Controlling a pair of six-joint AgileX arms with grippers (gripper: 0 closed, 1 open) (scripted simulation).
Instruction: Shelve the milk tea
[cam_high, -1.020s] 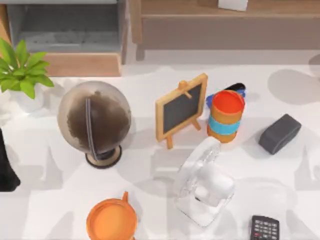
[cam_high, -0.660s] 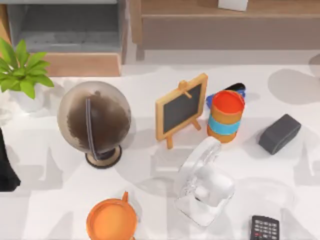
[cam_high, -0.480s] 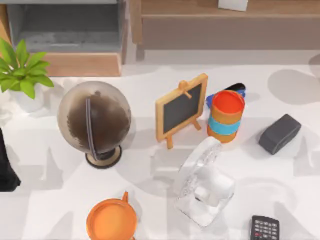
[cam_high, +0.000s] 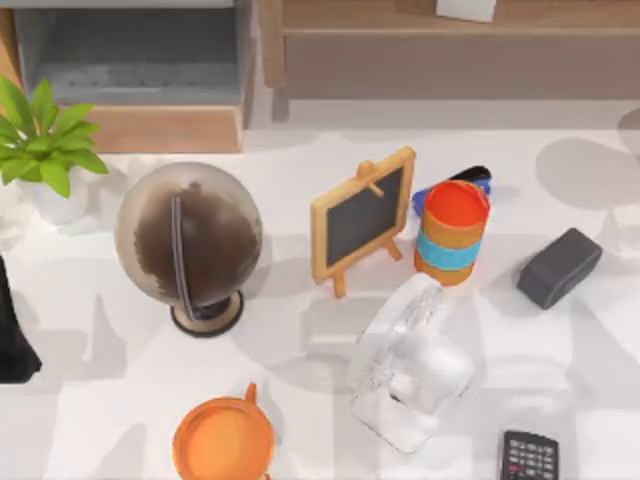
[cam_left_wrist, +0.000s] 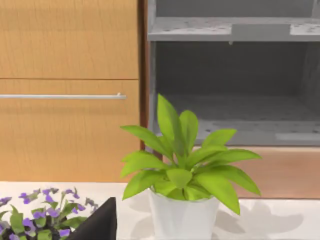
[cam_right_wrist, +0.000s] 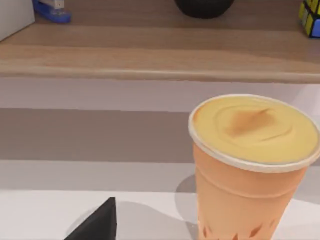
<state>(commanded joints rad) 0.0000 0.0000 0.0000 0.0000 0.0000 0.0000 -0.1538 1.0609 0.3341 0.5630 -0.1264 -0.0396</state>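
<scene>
**Milk tea stands before the shelf, not yet picked up**

In the right wrist view the milk tea (cam_right_wrist: 252, 165) stands upright on the white desk (cam_right_wrist: 45, 212). It is an orange cup with a pale yellow sealed lid. Behind it runs the long wooden shelf (cam_right_wrist: 125, 50). On that shelf lie a blue stapler (cam_right_wrist: 51, 11), a dark round object (cam_right_wrist: 204, 6) and a colour cube (cam_right_wrist: 311, 17). A dark corner of the right tool (cam_right_wrist: 95, 222) shows at the lower edge of this view, well apart from the cup. Nothing is in its grasp, and I cannot tell how far open it is.

The left wrist view faces a green potted plant (cam_left_wrist: 182, 170) in a white pot. Small purple flowers (cam_left_wrist: 35, 220) are beside it, and a grey open cabinet (cam_left_wrist: 235, 100) is behind. A dark corner of the left tool (cam_left_wrist: 97, 225) shows near the flowers. It holds nothing that can be seen, and I cannot tell whether it is open.

From above, the left arm (cam_high: 10, 340) sits at the desk's left edge. A globe (cam_high: 190, 240) stands left of centre. A small chalkboard easel (cam_high: 362, 215) and a red-topped can with a blue band (cam_high: 453, 232) are in the middle. A dark grey case (cam_high: 560, 266) lies to the right. A white desk fan (cam_high: 410, 365) stands near the front, with an orange mug (cam_high: 222, 440) and a calculator (cam_high: 530, 455) at the front edge.
</scene>
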